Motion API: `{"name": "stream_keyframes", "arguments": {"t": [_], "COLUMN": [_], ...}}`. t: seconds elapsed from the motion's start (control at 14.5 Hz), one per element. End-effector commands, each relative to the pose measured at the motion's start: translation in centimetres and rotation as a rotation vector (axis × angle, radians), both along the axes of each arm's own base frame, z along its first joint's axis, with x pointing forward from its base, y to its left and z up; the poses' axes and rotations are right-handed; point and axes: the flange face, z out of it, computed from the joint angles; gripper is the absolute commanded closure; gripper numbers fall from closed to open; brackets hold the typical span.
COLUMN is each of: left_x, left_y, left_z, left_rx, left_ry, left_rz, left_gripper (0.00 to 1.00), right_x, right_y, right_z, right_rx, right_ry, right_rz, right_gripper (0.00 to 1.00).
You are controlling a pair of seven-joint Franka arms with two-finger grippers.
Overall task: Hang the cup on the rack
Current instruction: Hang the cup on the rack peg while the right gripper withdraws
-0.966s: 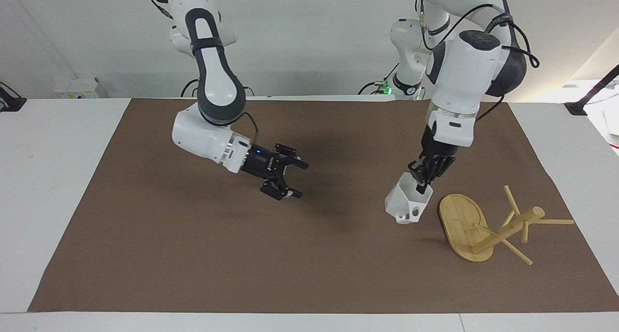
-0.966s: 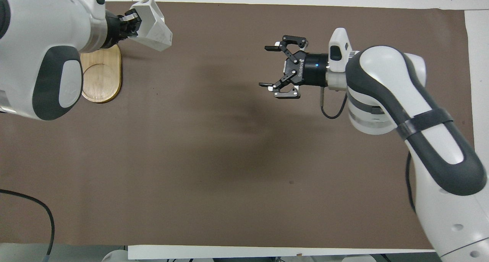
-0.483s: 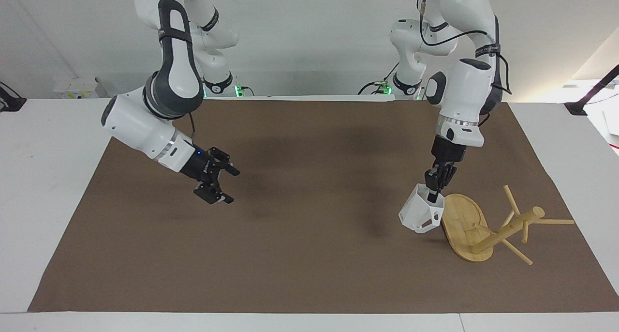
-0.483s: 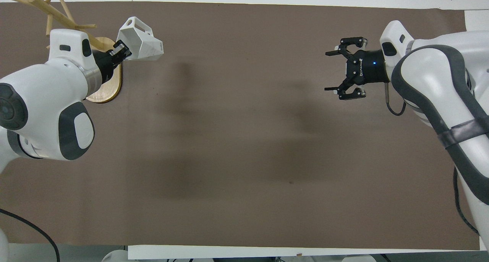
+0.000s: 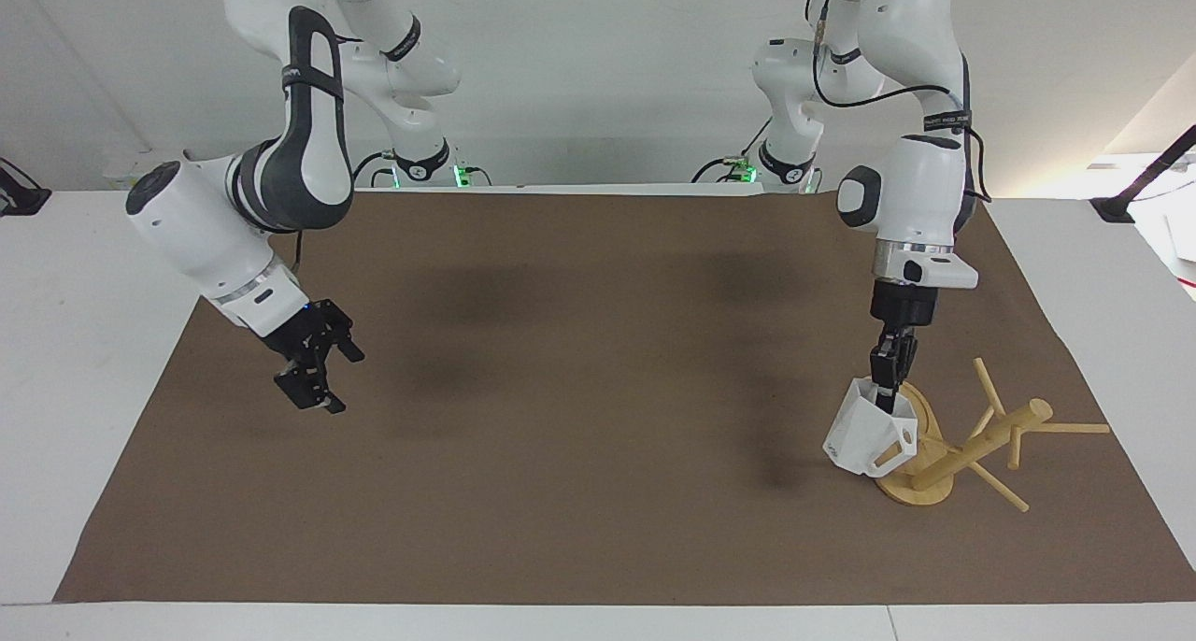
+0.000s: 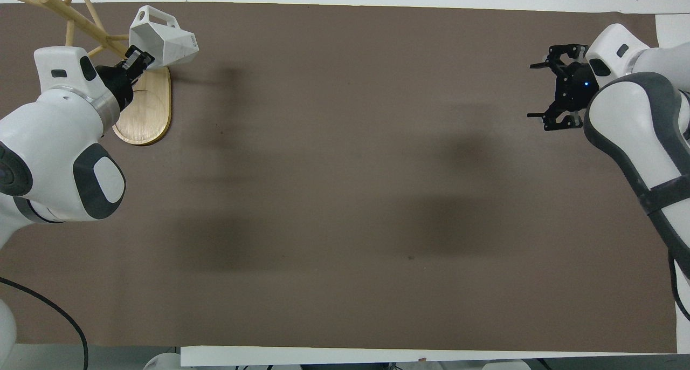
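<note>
Left gripper (image 5: 884, 391) holds cup (image 5: 864, 437) w/ unreadable side lettering over rack (image 5: 972, 449).

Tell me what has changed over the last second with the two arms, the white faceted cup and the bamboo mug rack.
The left gripper, shut on the white faceted plastic cup, carried it over the bamboo mug rack. The right gripper drew back, open, toward its own end of the table. The rack stayed put.

Setting: robotics lab. Two white arms (image 5: 280, 169) are mounted at the 12 o'clock edge of a white surface (image 5: 84, 342) covered by a brown mat (image 5: 579, 389). Bare white wall (image 5: 598, 71), loose cables (image 5: 729, 164), green status lights on the arm bases.
</note>
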Motion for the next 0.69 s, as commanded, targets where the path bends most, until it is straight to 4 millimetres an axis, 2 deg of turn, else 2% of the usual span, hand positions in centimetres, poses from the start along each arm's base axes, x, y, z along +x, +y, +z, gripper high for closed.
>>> {"name": "stream_keyframes", "arguments": {"t": [0.0,0.14,0.21,0.34,0.41,0.62], "left_x": [-0.7,-1.5,-1.7,-1.7,-1.5,-1.3], "left_y": [1.1,2.7,3.2,3.7,4.7,5.7], "left_z": [-0.6,-1.9,-1.9,-1.9,-1.8,-1.8], "left_rx": [-0.015,-0.01,-0.012,-0.012,-0.012,-0.013], "left_ry": [-0.008,0.022,0.024,0.024,0.022,0.027], "left_rz": [0.031,0.056,0.064,0.073,0.091,0.109], "left_gripper": [1.0,1.0,1.0,1.0,1.0,1.0], "right_x": [-0.5,-1.3,-1.6,-2.6,-3.1,-5.2], "right_y": [-2.3,-2.8,-2.8,-2.7,-2.7,-2.5], "right_z": [1.3,4.1,5.8,9.8,11.6,15.5], "right_rx": [0.009,-0.002,-0.037,-0.073,-0.077,-0.064], "right_ry": [0.025,0.079,0.114,0.219,0.292,0.45], "right_rz": [-0.116,-0.232,-0.299,-0.494,-0.619,-0.952], "right_gripper": [0.0,0.0,0.0,0.0,0.0,0.0]}}
